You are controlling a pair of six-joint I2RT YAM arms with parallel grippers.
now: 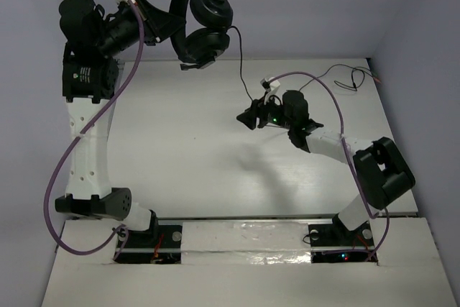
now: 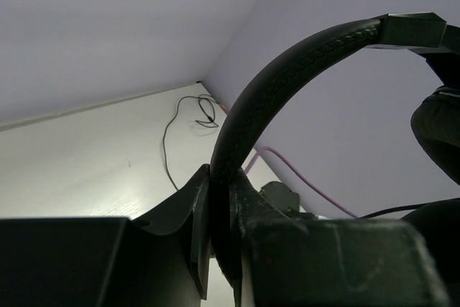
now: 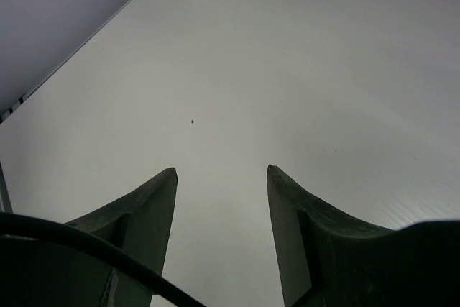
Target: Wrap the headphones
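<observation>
Two arms split the work here. Your left gripper (image 1: 165, 25) was clenched on the headband (image 2: 287, 70) of the headphones (image 1: 205, 23), holding them clear above the desk (image 1: 187, 170) at the 12 o'clock edge of the top view. In the left wrist view the band arched out from between the closed fingers. Your right gripper (image 1: 246, 118) hung over the middle of the desk, released, its fingers (image 3: 151, 213) spread with only bare desk between them. The coming move, as I judge it, turned on the cable (image 1: 241, 59). It dropped from the lower earcup (image 1: 203, 47) along a roughly 12-to-6 line, passed just beside the right gripper, then trailed to a loose tangle near the desk's 2 o'clock corner. That put the cable at about 12 to 1 o'clock of the right gripper, with your right arm much the nearer. A dark strand (image 3: 72, 239) crossed the lower left of the right wrist view, but you could not tell whether it was that cable.
</observation>
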